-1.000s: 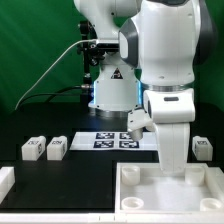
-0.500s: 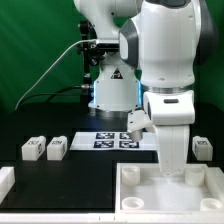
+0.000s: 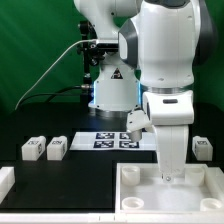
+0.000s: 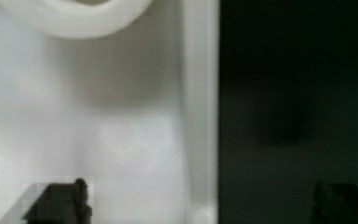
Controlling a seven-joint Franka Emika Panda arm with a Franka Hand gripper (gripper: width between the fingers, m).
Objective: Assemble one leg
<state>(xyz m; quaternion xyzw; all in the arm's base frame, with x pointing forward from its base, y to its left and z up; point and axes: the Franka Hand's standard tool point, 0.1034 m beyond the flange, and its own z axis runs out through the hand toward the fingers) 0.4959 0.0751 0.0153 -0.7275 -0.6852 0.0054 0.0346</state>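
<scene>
Two legs (image 3: 32, 149) (image 3: 56, 149), small white blocks with tags, lie on the black table at the exterior view's left. A third leg (image 3: 203, 148) lies at the right, behind the arm. My gripper (image 3: 170, 178) hangs low over the far rim of the large white tray-like part (image 3: 138, 197), far from the legs. In the wrist view my gripper (image 4: 202, 205) is open and empty. Its dark fingertips (image 4: 55, 203) stand wide apart, one over the white tray floor (image 4: 87, 120) and one over the black table. The tray's rim runs between them.
The marker board (image 3: 112, 140) lies flat on the table in front of the arm's base. Another white part (image 3: 5, 181) shows at the exterior view's lower left corner. A round white boss (image 4: 91, 14) of the tray shows in the wrist view.
My gripper has opened. Nothing else has moved.
</scene>
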